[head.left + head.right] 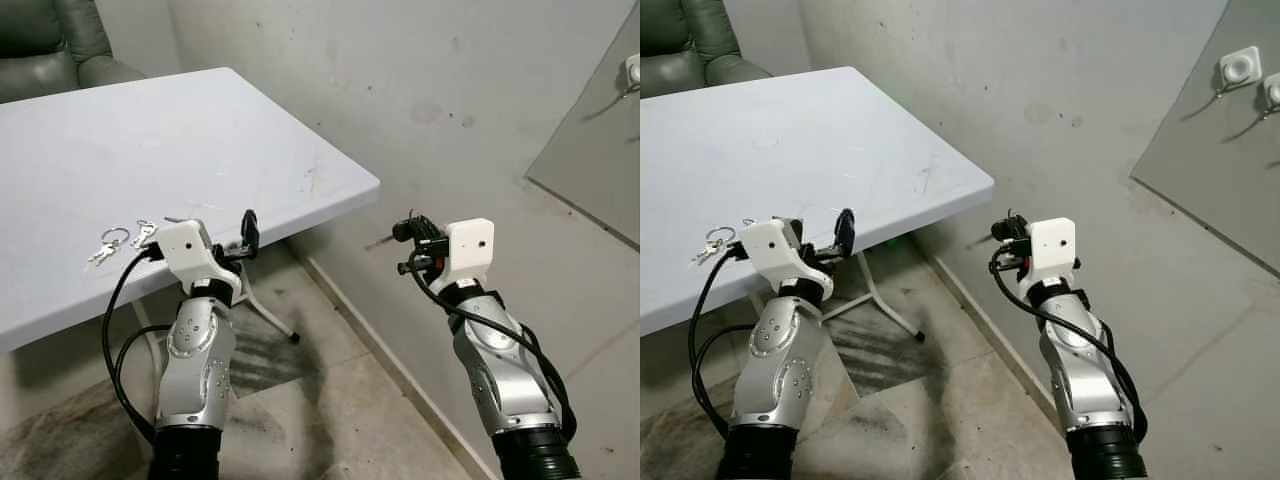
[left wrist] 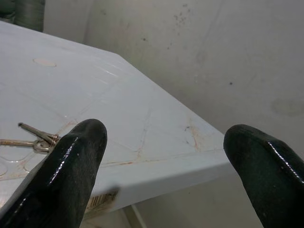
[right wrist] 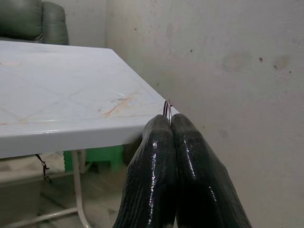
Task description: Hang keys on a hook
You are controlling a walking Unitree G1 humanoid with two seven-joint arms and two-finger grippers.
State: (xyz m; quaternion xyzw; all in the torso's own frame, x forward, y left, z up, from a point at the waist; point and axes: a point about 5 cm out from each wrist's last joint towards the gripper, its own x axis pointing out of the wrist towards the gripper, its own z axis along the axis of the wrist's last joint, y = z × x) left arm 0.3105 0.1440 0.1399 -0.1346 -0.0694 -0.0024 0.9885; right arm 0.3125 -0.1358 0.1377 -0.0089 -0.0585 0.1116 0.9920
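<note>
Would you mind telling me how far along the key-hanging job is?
Done: the right gripper is shut on a thin metal ring. In hand: it holds that ring beside the table corner, short of the white hook on the wall panel. Left: hanging it; keys lie on the table by the open left gripper.

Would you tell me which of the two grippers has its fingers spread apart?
The left gripper, by the table edge near the keys, has its fingers wide apart; the right gripper's are pressed together on a thin metal ring.
</note>
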